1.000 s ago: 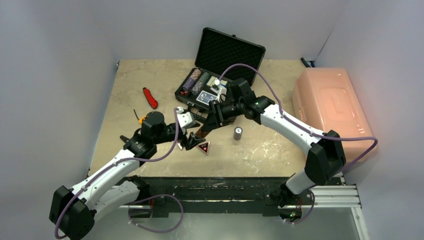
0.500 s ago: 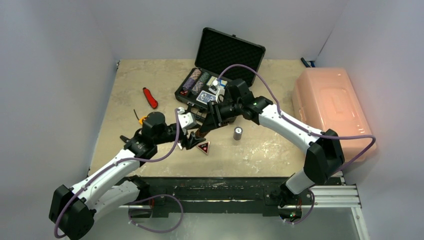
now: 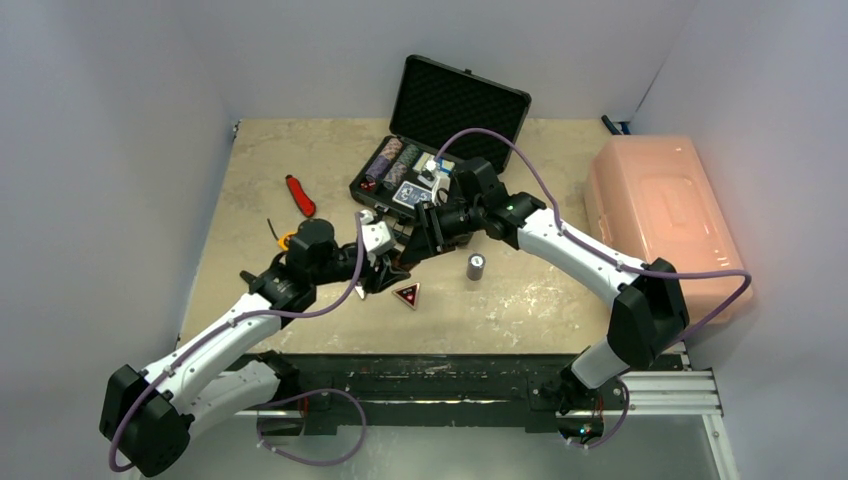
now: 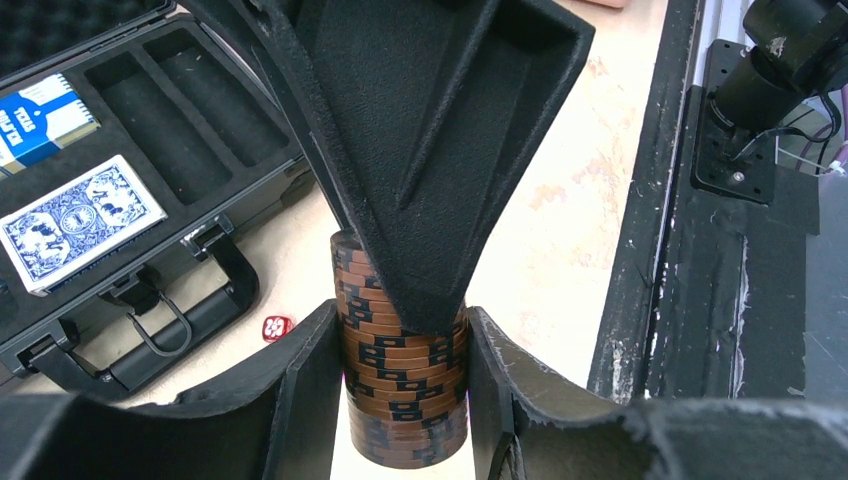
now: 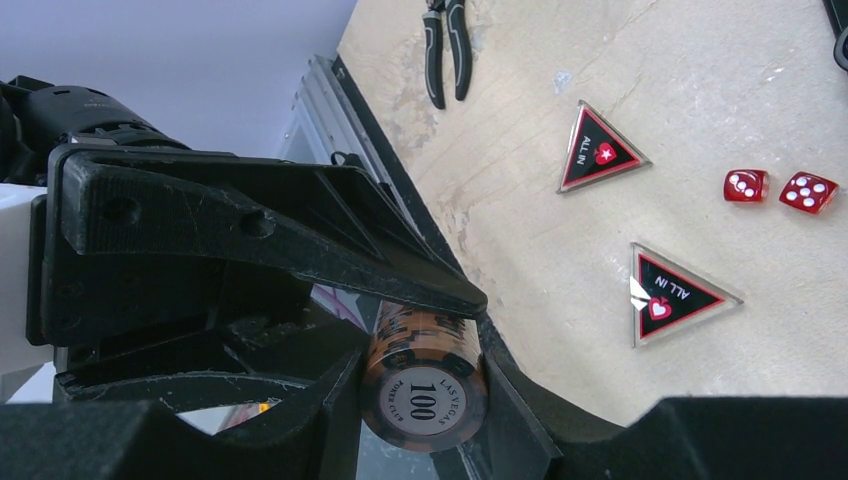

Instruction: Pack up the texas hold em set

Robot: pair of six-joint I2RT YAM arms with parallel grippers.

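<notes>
Since a second ago, the left gripper [image 4: 402,335] has been closed further, up against the right gripper [image 5: 420,372]. Nearest on the table [image 3: 540,310], a button [image 3: 407,295] is laid flat. Just beyond it, the brown stack [image 4: 405,400] is clamped between the left fingers [image 4: 300,390] and is also pinched at its sides by the right fingers [image 5: 330,410]. It is held clear of the table. A grey stack [image 3: 476,266] is stood to the right, apart from it. A die [image 4: 276,327] is seen just before the case [image 3: 460,100], which is set open at the far middle. A deck [image 4: 75,220] and chip stacks [image 3: 395,160] are lodged in its slots. The tool [image 3: 300,196] is laid at far left, and the bin [image 3: 665,215] is placed at far right.
</notes>
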